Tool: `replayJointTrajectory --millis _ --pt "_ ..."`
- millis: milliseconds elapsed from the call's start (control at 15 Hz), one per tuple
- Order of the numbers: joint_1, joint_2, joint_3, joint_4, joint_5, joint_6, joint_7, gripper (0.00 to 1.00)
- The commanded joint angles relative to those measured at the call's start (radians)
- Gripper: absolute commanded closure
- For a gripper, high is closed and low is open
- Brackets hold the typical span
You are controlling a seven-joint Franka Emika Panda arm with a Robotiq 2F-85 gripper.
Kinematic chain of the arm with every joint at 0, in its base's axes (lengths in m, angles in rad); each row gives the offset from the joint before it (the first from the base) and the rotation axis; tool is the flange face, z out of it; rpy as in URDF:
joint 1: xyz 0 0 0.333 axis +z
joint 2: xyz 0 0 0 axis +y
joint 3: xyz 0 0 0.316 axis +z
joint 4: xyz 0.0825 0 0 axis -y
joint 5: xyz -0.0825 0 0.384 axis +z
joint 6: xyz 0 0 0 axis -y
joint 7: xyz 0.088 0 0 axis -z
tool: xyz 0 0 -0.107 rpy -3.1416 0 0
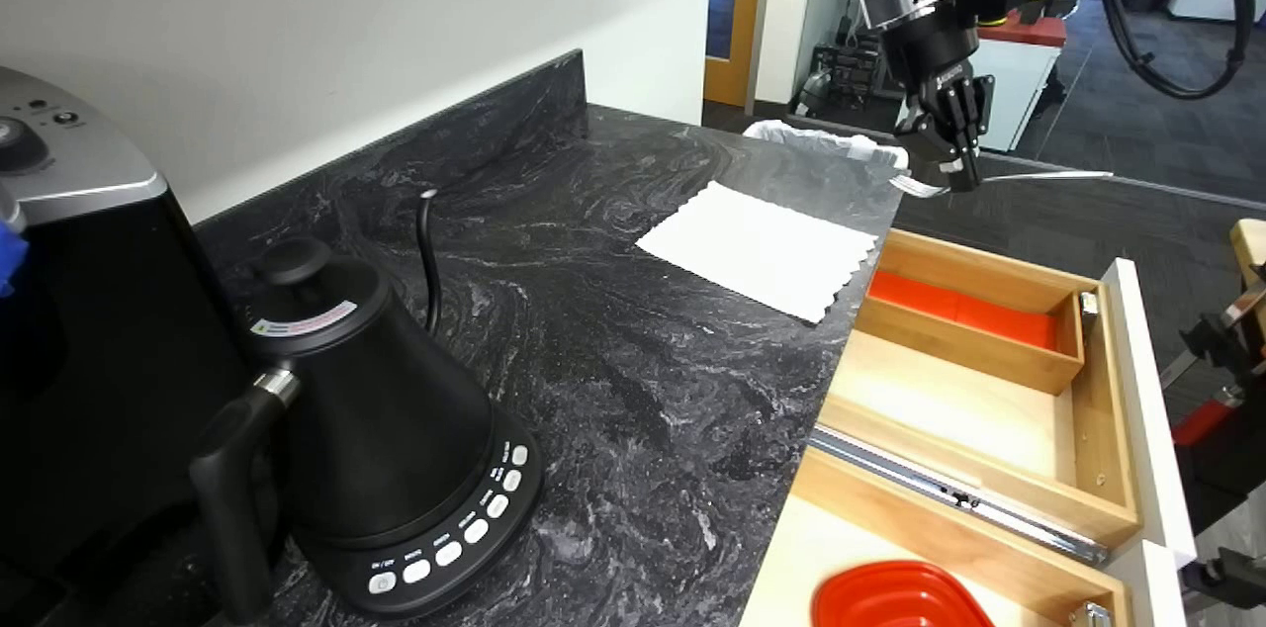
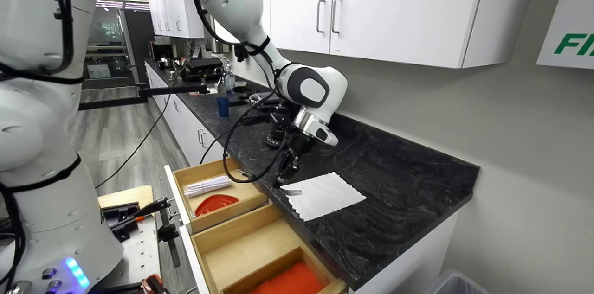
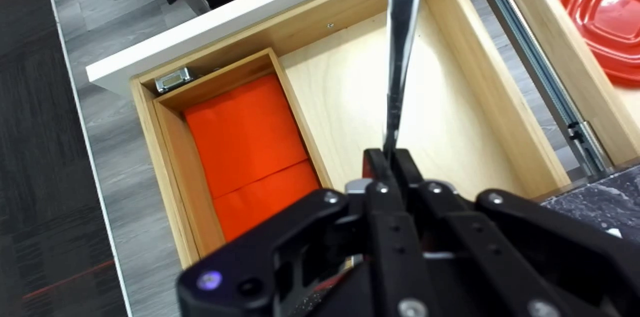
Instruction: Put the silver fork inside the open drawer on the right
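Observation:
The silver fork (image 1: 1048, 176) is pinched in my gripper (image 1: 961, 180), near its tines. It hangs in the air beyond the counter edge, roughly level, with its handle reaching away from the counter. In the wrist view the fork handle (image 3: 403, 17) rises from between my shut fingertips, and its tines are hidden. The open drawer (image 3: 345, 82) lies below, pale wood with an orange-red lined compartment at one side. The same drawer (image 2: 246, 247) shows in an exterior view, where the fork's tines (image 2: 292, 192) appear in front of the white napkin beside my gripper (image 2: 280, 182).
The napkin (image 1: 762, 246) lies on the dark counter (image 1: 633, 390) near its edge. Alongside is another open drawer (image 2: 253, 202) with a red dish (image 2: 216, 203) and a white bundle (image 2: 206, 185). A black kettle (image 1: 386, 419) stands on the counter. A lined bin (image 1: 826, 140) sits past the counter end.

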Motion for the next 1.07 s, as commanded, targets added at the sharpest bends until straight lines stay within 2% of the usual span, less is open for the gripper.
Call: replayJointTrajectory --millis 0,200,267,467,533,667,733,1000 --pt "-0.023 0.012 0.0 0.0 0.054 -0.033 -0.04 0.95" --pt "-0.037 0.028 -0.014 -0.002 0.061 -0.042 -0.062 0.95" --pt "-0.051 0.064 -0.022 0.037 0.059 -0.096 -0.072 0.95" --pt "-0.087 0.138 -0.038 0.116 0.052 -0.16 -0.145 0.95" --pt "-0.092 0.118 -0.038 0.094 0.055 -0.169 -0.159 0.95" --pt "-0.12 0.19 -0.044 0.176 0.056 -0.22 -0.206 0.95" --pt "-0.122 0.135 -0.044 0.104 0.044 -0.187 -0.238 0.95" --pt "-0.152 0.152 -0.042 0.121 0.012 -0.172 -0.379 0.95"
